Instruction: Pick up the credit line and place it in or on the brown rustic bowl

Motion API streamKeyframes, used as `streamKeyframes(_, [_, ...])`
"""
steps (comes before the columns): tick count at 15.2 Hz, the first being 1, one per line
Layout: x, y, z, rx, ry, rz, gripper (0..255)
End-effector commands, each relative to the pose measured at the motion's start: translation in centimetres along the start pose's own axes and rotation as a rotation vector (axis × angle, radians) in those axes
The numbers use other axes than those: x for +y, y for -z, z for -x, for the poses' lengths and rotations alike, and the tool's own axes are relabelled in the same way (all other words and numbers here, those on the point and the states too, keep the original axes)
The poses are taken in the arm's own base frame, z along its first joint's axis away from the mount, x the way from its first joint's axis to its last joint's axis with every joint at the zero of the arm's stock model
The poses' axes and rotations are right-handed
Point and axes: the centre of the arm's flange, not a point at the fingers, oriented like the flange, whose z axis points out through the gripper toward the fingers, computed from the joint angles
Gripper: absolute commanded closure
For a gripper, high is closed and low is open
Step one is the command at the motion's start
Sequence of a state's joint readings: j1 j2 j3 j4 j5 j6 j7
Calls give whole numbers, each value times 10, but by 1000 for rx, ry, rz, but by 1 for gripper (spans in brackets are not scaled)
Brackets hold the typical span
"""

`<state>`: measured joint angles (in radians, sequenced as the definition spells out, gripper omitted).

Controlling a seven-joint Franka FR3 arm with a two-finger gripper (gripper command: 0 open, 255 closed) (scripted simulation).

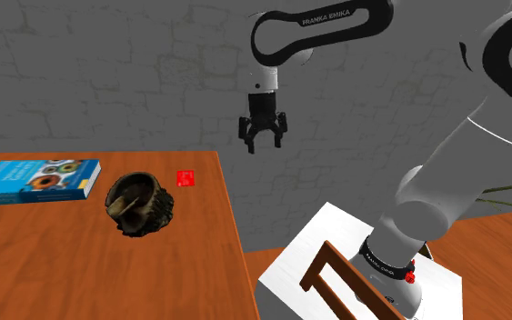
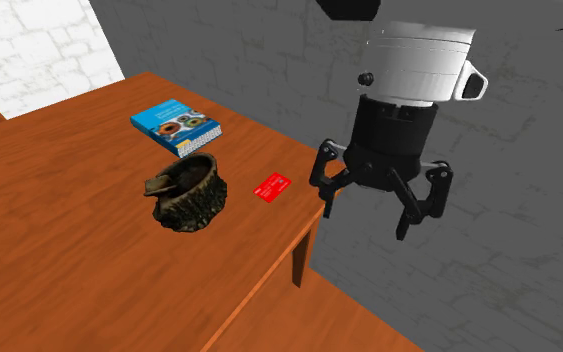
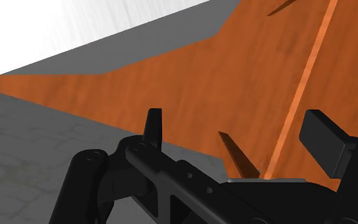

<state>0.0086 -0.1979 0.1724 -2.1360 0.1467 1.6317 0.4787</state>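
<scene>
Gripper (image 2: 366,222), spread wide, hangs beyond table (image 2: 59,230) edge

Place: we judged it a plain room in a home.
Furniture: we saw a wooden table (image 1: 63,273) and chair (image 1: 316,265).
Walls: we saw a cracked grey wall (image 1: 108,73).

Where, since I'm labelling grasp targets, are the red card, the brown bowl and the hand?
red card (image 1: 185,177), shoulder view, centre of its face.
brown bowl (image 1: 160,213), shoulder view, outer wall.
hand (image 1: 263,145), shoulder view, midway between its fingertips.
</scene>
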Motion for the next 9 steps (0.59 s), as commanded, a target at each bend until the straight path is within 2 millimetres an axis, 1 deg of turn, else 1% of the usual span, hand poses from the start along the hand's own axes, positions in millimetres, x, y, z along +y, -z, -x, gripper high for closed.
streamKeyframes(1, [-20,-5,-15,-28,-23,-17,0])
streamKeyframes(9, [-93,-28,-91,-135,-109,-84,0])
